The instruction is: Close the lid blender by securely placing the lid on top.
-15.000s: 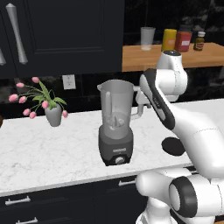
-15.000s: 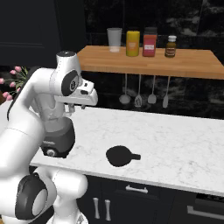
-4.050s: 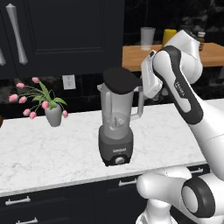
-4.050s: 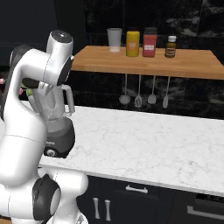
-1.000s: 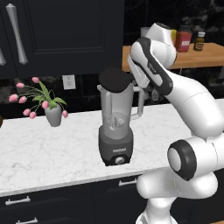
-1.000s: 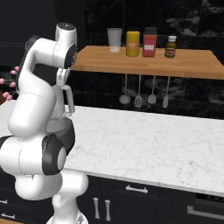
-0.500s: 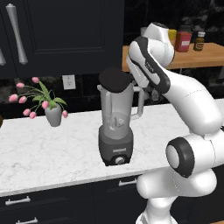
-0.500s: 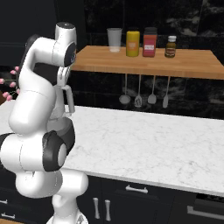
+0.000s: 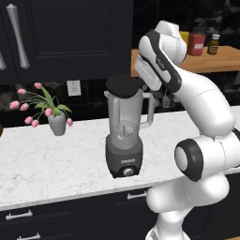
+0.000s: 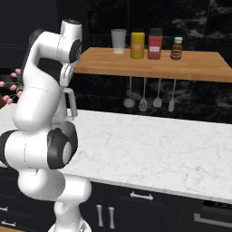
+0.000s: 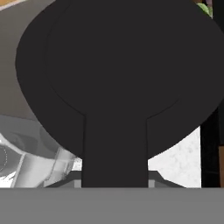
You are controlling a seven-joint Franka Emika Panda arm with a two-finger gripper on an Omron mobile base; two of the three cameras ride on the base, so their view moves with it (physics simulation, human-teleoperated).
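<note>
One lid (image 9: 123,86) is tilted just above one blender (image 9: 124,132) on the counter (image 9: 51,164); claw (image 9: 142,83) (at its three o'clock) grips the lid's tab.

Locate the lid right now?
In the left base view the lid is tilted just above the blender jar at counter centre, right of the flower vase, its tab held by the shut claw.

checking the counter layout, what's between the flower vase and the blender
Nothing stands there. In the left base view, the stretch of white marble counter between the flower vase and the blender is bare.
</note>
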